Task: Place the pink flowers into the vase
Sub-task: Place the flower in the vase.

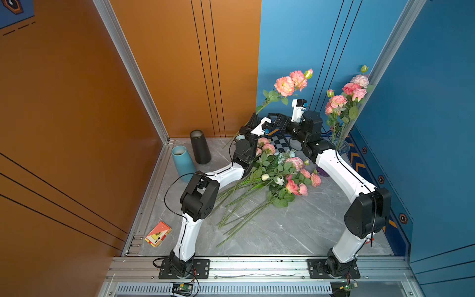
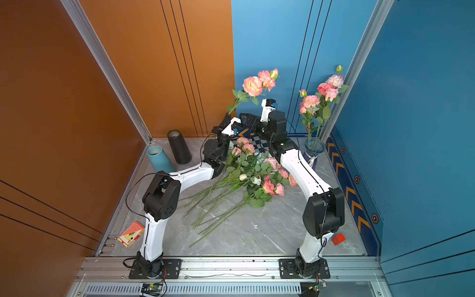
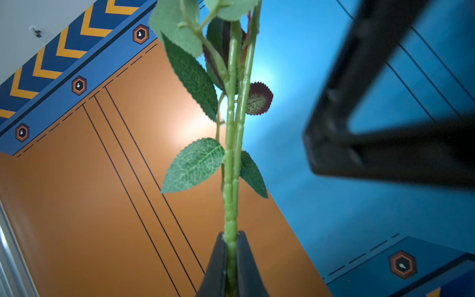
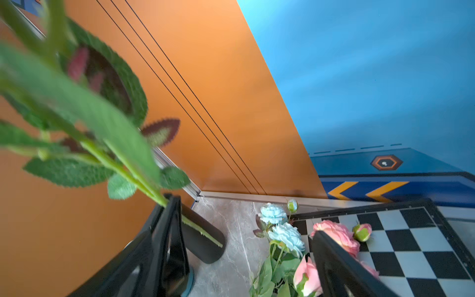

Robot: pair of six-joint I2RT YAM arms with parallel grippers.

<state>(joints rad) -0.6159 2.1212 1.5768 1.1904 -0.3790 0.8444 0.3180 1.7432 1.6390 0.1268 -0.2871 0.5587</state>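
My left gripper (image 3: 231, 237) is shut on the green stem (image 3: 231, 180) of a pink flower spray, held up at the back of the table; its blooms (image 1: 290, 81) stand high against the blue wall. In both top views my right gripper (image 1: 277, 120) is open just right of the left gripper (image 1: 254, 118), with nothing between its fingers. In the right wrist view the stem's lower end (image 4: 203, 232) sticks out beside one finger. The glass vase (image 1: 343, 148) at the back right holds several pink flowers (image 1: 344, 99). More pink flowers (image 1: 293, 183) lie in a pile on the table.
A black cylinder (image 1: 200, 146) and a teal one (image 1: 183, 162) stand at the back left. A checkerboard (image 1: 281, 147) lies behind the pile, where white and pale blue blooms (image 4: 285, 232) are mixed in. A card box (image 1: 158, 234) lies front left, a red cube (image 2: 338, 239) front right.
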